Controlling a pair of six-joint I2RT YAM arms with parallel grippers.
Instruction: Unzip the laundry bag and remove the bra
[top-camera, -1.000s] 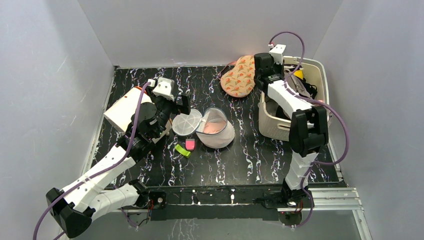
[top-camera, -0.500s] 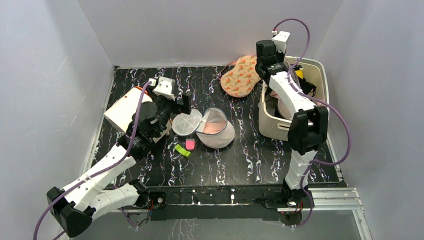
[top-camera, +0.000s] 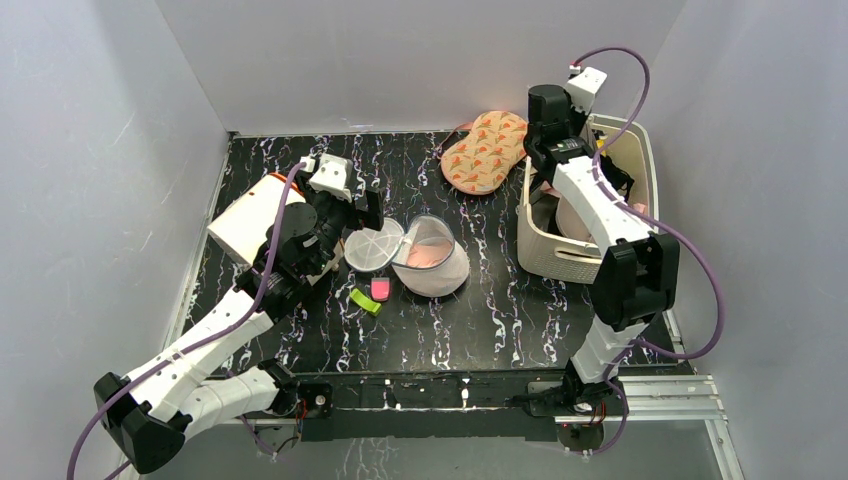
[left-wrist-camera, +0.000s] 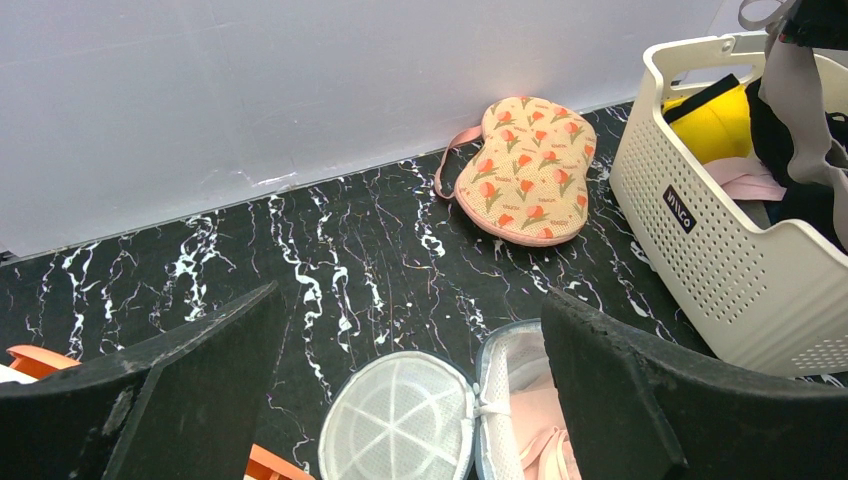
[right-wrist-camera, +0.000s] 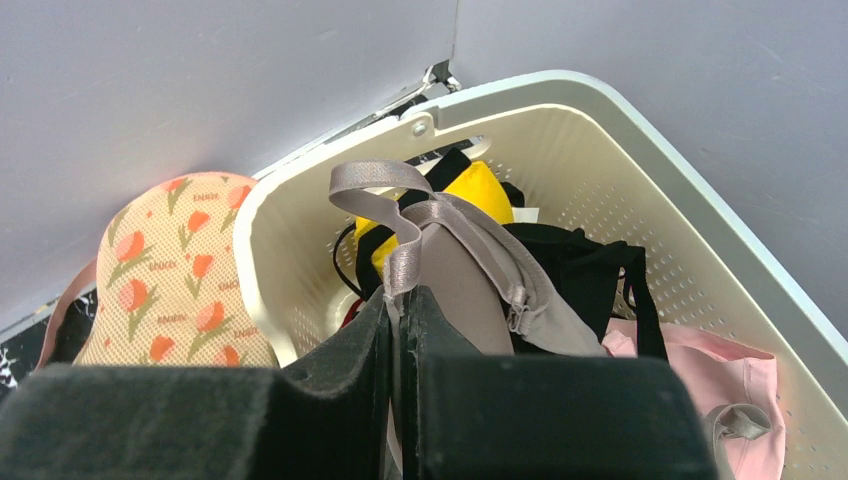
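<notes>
The laundry bag (top-camera: 432, 262) lies unzipped in the middle of the table (top-camera: 500, 320), its lid (top-camera: 372, 246) flipped left and a pink garment (top-camera: 428, 255) inside. The left gripper (left-wrist-camera: 410, 300) hangs wide open just behind the lid, unmoved since a second ago. Farther back, the right gripper (right-wrist-camera: 400, 300) is pinched shut on the strap of a grey bra (right-wrist-camera: 470, 290). It has risen above the basket (top-camera: 548, 250) since the earlier frame, so the pink garment probably still needs taking out.

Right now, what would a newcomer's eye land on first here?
The right gripper, shut on a grey strapped garment above the white basket at the right rear. Next, the laundry bag at mid-table, lid flipped open, something pink inside, the open left gripper hovering beside it.
</notes>
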